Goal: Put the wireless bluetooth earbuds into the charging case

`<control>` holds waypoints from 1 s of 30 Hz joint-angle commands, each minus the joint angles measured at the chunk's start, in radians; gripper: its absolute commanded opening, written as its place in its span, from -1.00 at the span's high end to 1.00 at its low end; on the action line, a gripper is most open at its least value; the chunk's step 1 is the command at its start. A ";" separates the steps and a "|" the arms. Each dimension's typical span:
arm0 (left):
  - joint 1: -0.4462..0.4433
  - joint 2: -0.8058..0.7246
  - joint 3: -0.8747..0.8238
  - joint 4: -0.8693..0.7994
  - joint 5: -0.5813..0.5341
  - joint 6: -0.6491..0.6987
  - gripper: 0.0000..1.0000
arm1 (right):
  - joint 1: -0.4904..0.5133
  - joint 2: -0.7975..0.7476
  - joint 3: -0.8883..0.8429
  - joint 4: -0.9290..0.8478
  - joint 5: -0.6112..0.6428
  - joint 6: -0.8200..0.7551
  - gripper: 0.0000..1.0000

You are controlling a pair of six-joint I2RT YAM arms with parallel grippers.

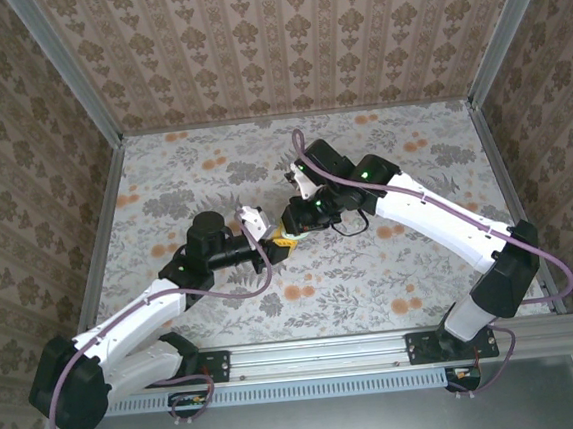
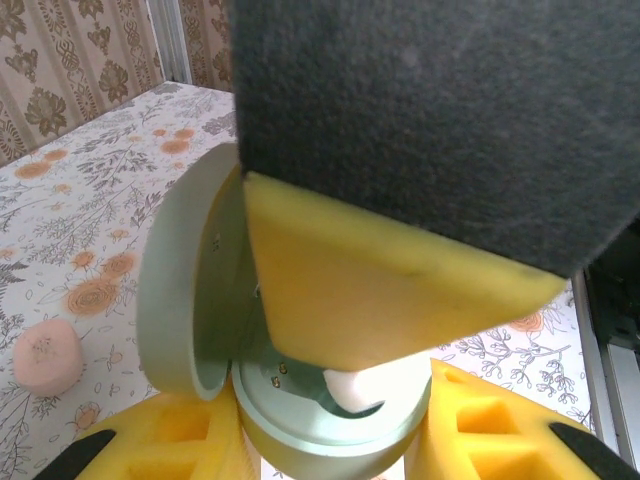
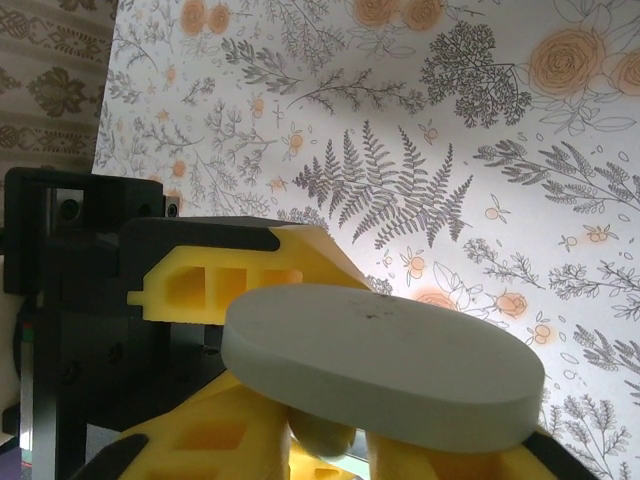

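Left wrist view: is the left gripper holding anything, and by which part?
The open case, clamped at its base in the left gripper; its lid stands free.

The charging case (image 2: 185, 290) was pale mint green. The table (image 3: 500, 110) bore grey ferns and orange flowers on white; the walls (image 1: 282, 44) were beige damask.

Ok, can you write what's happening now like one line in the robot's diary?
left pincer: shut on charging case | lid: open | earbud: pale piece in base | right pincer: over case, grip unclear
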 commanded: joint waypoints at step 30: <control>0.060 -0.058 -0.023 0.043 -0.022 -0.099 0.72 | -0.062 -0.255 -0.110 0.157 -0.019 0.047 0.35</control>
